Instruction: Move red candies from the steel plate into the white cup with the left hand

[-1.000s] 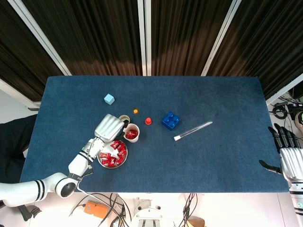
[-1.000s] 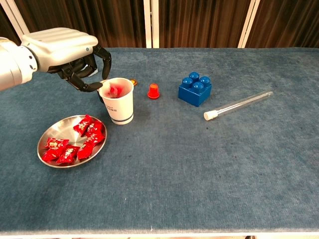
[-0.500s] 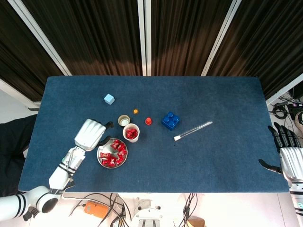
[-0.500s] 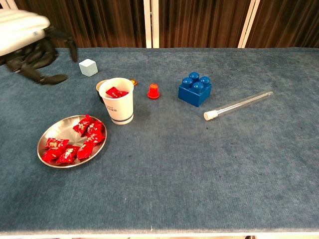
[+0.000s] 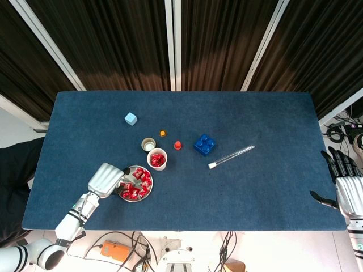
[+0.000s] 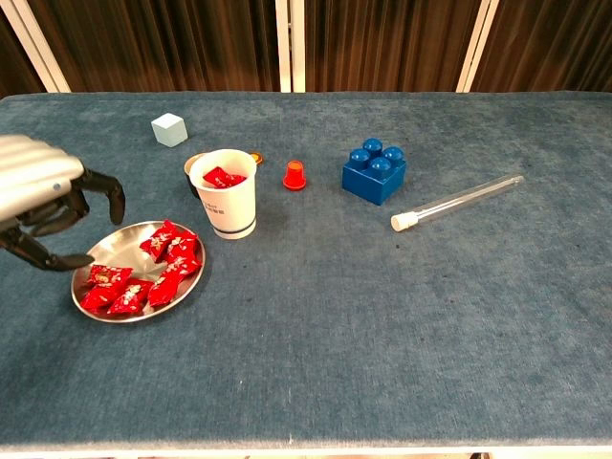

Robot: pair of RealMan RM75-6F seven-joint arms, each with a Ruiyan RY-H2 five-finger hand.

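The left hand (image 6: 43, 206) hangs over the near-left part of the table (image 5: 272, 187), at the left rim of the steel plate (image 6: 88, 259). Its fingers (image 6: 105, 191) are curled downward and apart, with nothing between them. The plate holds a heap of red candies (image 6: 158, 273) (wrapped, several overlapping), and sits just near-left of the white cup (image 6: 225, 196). The cup stands upright with red candies inside it. Behind the cup lie a small round tin (image 5: 148, 145), an orange cap (image 5: 163, 134) and a red cap (image 6: 295, 175). A pale blue cube (image 6: 169, 129) rests toward the far-left corner. A blue brick (image 6: 374, 174) and a clear tube (image 6: 457, 203) lie toward the middle. The right hand (image 5: 345, 181) hovers off the table's right edge, fingers straight and slightly spread, holding nothing.
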